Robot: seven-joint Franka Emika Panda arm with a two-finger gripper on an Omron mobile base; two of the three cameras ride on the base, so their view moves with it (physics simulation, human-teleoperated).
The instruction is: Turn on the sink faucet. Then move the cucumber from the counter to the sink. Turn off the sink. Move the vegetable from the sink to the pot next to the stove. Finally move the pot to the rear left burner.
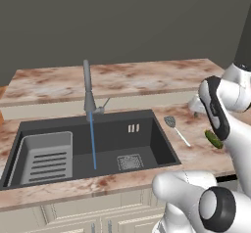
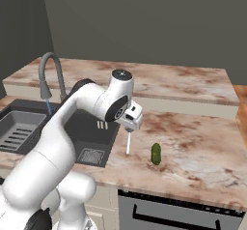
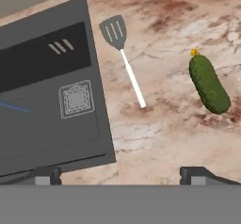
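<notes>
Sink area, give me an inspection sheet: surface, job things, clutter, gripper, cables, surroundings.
Surface: marbled counter, sink set into it.
Job's things: faucet running, blue stream falling into the basin; cucumber lying on the counter right of the sink, untouched.
Clutter: spatula on the counter between sink and cucumber, apart from both; ribbed rack in the sink's left part.
Gripper: gripper open, empty, above the counter near the spatula.
Cables: nothing seen.
Surroundings: grey wall behind the counter, cream cabinets below, dark appliance front under the counter on the right.
</notes>
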